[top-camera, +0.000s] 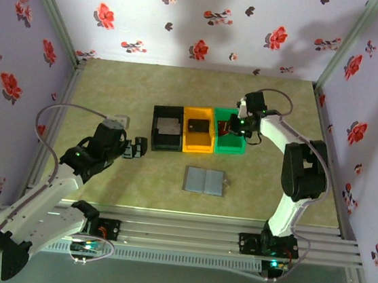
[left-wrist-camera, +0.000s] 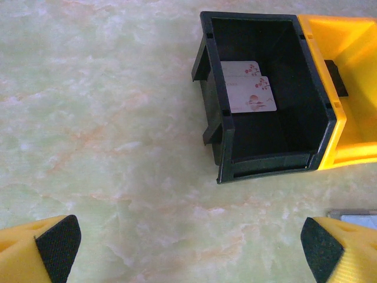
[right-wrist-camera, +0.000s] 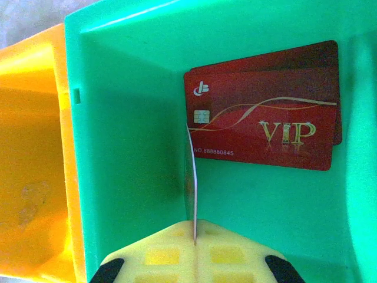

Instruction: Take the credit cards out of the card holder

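A drop-off is in hand: the right hand [right-wrist-camera: 194,244] is seen pinched narrow on a thin card [right-wrist-camera: 192,177], held edge-on and upright over the floor of the green bin [right-wrist-camera: 129,147]. Just beside that card, two red cards [right-wrist-camera: 265,124] are stacked flat in the same bin, the top one marked VIP. The next move, it is judged, calls for the pinch to be let go so the card falls flat onto or beside the stack, then for the arm to be lifted clear of the bin wall. The card holder [top-camera: 204,181] is found lying flat on the counter [top-camera: 112,92], in front of the row of bins and apart from both hands; whether any cards are left in it cannot be told from above. The left hand [left-wrist-camera: 188,247] is held wide and empty, well above the counter, just left of the black bin [left-wrist-camera: 268,162], in which pale flowered cards [left-wrist-camera: 250,94] are laid. A dark card [top-camera: 196,125] is made out in the orange bin [top-camera: 197,142] between the other two. Little stands in the way: the near wall of the green bin is the one thing to be cleared, and a card standing on edge could lean against it.
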{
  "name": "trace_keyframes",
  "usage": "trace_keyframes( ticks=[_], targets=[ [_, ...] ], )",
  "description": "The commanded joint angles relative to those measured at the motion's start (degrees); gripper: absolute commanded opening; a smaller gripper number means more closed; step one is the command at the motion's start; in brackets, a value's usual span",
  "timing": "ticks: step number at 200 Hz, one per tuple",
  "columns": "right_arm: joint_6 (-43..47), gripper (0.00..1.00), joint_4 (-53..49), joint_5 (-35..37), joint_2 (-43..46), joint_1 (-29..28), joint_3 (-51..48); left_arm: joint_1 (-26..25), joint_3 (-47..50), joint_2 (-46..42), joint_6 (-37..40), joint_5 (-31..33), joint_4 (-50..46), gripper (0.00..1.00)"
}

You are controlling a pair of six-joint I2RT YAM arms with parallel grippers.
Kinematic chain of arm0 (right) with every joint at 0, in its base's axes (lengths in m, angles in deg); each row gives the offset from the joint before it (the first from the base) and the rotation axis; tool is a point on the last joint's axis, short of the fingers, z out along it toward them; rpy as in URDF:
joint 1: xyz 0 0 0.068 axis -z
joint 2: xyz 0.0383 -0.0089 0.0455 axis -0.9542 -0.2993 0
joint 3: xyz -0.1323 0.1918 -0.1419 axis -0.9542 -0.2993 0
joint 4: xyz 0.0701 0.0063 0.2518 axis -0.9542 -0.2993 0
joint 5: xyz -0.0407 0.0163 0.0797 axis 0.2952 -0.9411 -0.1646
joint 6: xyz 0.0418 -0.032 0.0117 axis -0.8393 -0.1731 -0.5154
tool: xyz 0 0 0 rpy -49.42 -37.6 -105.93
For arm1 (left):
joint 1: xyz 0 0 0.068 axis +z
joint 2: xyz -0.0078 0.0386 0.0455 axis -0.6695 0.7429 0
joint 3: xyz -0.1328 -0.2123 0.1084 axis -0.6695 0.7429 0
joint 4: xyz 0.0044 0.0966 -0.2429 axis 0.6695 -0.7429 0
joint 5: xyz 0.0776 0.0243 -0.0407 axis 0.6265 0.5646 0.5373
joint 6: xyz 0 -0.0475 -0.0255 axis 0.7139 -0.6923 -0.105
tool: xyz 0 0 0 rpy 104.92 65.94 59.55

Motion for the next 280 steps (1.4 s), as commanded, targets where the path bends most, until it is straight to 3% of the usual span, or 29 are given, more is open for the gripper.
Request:
trace_keyframes(
  ticks=[1,183,223,280],
  targets=[
    [1.34,0.04,-1.72,0.63,-0.72,0.4,1.65,0.35,0.44,-0.01,1.28,1.56,0.09,1.0],
    [1.09,0.2,-4.38,1.63,-2.46,0.49,4.55,0.35,0.27,-0.17,1.2,1.48,-0.03,1.0],
    [1.33,0.3,-4.92,2.99,-1.71,0.47,4.99,0.38,0.27,-0.22,1.2,1.48,-0.01,1.0],
    [1.79,0.37,-6.68,4.8,-0.31,0.48,6.64,0.39,0.31,-0.34,1.2,1.45,-0.18,1.0]
  ],
)
